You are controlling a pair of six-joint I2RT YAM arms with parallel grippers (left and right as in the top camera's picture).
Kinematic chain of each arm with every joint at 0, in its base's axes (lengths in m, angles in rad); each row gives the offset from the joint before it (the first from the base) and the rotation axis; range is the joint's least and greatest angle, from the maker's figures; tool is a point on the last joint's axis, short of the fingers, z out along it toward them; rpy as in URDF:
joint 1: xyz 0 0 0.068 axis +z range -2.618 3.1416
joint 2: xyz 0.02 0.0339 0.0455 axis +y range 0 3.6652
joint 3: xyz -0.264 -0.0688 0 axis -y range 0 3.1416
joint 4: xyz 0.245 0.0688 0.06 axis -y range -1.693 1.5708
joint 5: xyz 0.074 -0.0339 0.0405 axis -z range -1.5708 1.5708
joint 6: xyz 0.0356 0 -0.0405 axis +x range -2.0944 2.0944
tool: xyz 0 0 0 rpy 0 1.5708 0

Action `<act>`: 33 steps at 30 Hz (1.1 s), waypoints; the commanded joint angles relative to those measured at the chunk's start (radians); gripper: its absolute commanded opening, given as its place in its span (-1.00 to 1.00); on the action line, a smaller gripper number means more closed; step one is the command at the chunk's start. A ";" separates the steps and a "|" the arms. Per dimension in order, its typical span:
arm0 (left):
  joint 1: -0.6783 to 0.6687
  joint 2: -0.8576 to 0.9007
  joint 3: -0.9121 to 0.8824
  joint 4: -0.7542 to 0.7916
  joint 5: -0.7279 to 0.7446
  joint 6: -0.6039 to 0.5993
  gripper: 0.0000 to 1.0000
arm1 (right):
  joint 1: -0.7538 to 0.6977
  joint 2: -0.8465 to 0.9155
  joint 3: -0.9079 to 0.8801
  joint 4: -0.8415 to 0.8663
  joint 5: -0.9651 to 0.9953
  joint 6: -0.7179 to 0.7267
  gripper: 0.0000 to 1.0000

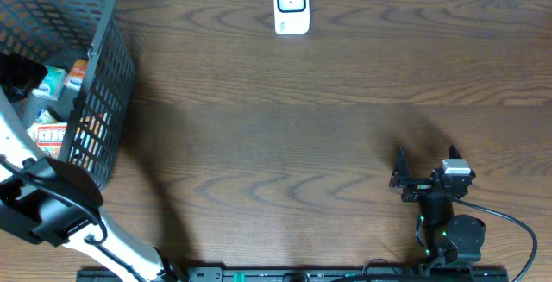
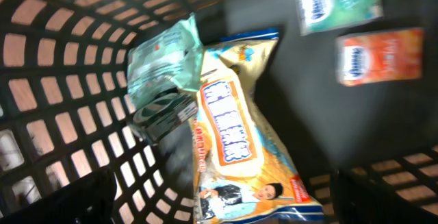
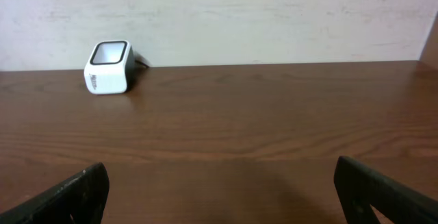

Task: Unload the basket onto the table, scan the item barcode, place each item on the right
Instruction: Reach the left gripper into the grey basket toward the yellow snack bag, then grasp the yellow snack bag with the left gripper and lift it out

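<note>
I have two pincers and both stand apart, holding nothing. My left pincer [image 2: 226,193] hangs inside the one grey basket [image 1: 112,66], which sits at the 10 o'clock corner of the table [image 1: 285,127]. In the left wrist view its two dark fingers [image 2: 89,196] show only at the lower corners, wide from each other. Under it I count five items on the basket floor. There is one long snack bag [image 2: 233,128] in yellow and blue, lying in the middle. One green packet [image 2: 161,59] is at its 10 o'clock side and touches it. One dark thing [image 2: 161,114], which I cannot name, lies partly under that packet. Two small boxes lie at 1 o'clock, well apart from the bag: one green box [image 2: 339,1] and one orange box [image 2: 380,56], just beside each other. I see no barcode clearly; the picture is blurred. The one white scanner [image 1: 291,6] stands at 12 o'clock at the far edge of the table, its window facing up. My right pincer [image 1: 427,157] is between 3 and 4 o'clock, low over bare wood and well apart from the scanner. From its own camera the scanner is at 11 o'clock, before a pale wall [image 3: 274,11].
</note>
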 commanded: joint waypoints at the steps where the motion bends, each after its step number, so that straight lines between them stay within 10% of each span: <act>1: -0.003 0.043 -0.021 -0.016 -0.040 -0.048 0.96 | -0.005 -0.006 -0.003 -0.001 0.008 0.007 0.99; 7: -0.011 0.056 -0.084 0.002 0.053 -0.048 0.73 | -0.005 -0.006 -0.003 -0.002 0.008 0.007 0.99; 33: -0.065 0.057 -0.388 0.238 -0.031 -0.112 0.95 | -0.005 -0.006 -0.003 -0.001 0.008 0.007 0.98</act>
